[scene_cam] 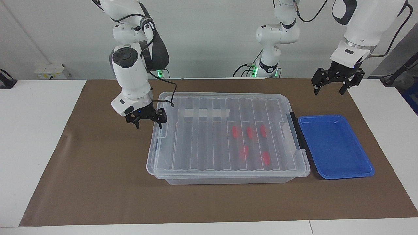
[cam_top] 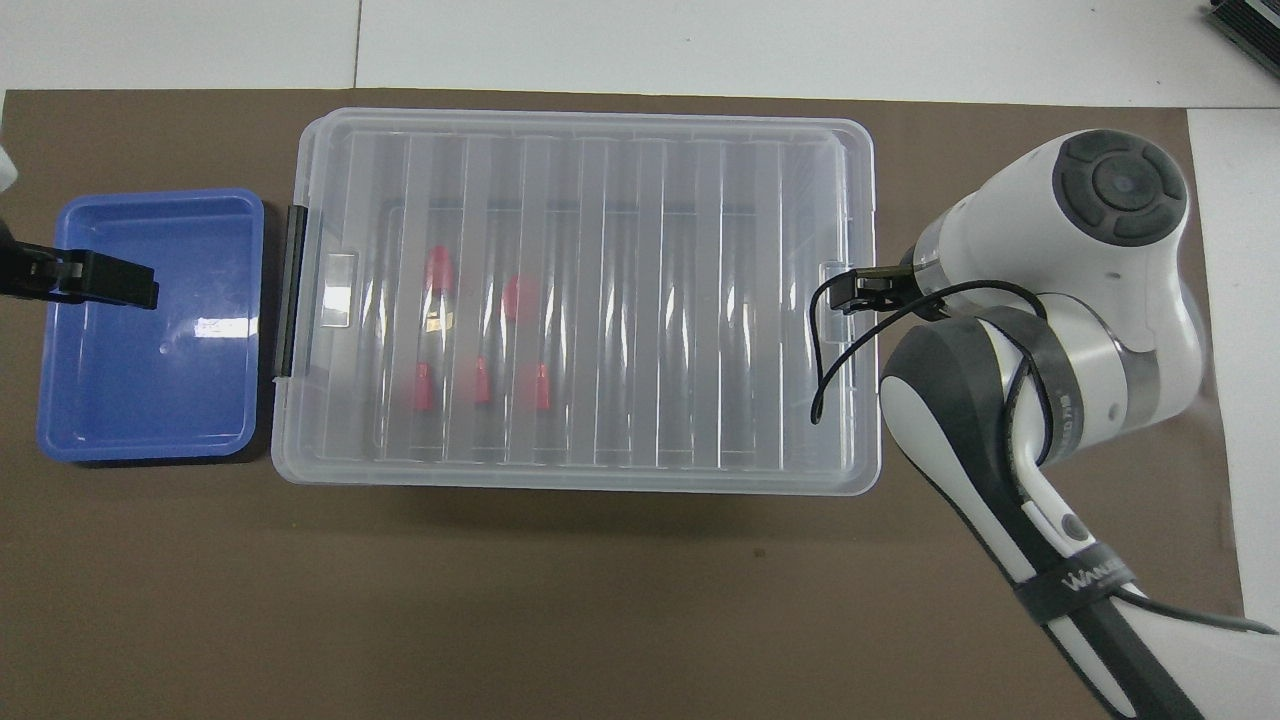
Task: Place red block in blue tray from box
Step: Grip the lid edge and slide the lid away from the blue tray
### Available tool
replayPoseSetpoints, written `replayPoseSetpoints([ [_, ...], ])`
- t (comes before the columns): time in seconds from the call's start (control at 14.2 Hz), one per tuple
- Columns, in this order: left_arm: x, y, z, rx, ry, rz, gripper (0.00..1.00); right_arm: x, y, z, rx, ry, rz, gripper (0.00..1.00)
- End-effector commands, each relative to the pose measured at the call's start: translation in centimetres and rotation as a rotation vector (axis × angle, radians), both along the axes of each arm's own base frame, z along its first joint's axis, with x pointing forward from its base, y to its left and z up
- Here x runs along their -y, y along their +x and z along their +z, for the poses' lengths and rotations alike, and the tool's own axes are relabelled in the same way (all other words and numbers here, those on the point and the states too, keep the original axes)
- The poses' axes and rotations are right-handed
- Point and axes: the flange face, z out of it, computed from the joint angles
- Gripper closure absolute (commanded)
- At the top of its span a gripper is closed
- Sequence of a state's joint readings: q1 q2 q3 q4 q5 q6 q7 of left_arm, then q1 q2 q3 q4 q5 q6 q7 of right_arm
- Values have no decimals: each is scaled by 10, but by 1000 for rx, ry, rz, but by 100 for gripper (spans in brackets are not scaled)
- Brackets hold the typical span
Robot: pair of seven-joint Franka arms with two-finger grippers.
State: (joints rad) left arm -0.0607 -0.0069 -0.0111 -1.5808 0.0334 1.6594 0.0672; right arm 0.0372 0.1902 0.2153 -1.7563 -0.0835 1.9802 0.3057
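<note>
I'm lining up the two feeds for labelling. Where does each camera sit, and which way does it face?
Facing view: high across the table, looking back at the robots; it shows both arms, the right gripper open at the box end, the left gripper open, raised near the tray.
Overhead view: high above the robots' end, looking forward and steeply down; it shows the right arm's wrist and only the tip of the left gripper.
Shared: box, tray, red blocks under the closed lid, half a turn apart.

White table (scene_cam: 39,137), brown mat (scene_cam: 98,189), pale grey wall (scene_cam: 209,36), wall socket box (scene_cam: 52,71)
</note>
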Motion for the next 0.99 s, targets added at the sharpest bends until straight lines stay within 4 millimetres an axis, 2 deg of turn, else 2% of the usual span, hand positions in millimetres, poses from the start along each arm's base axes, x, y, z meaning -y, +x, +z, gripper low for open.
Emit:
replayPoseSetpoints([
  [0.0,-2,-7,1,-1,-4,9,0,2,4,-3,19,-21,2,1],
  [0.35,-2,-7,1,-1,-4,9,0,17,8,-4,19,-43,41,1],
  [0.92,-2,-6,0,-3,-4,7,0,69,15,-5,-6,-71,145,1],
])
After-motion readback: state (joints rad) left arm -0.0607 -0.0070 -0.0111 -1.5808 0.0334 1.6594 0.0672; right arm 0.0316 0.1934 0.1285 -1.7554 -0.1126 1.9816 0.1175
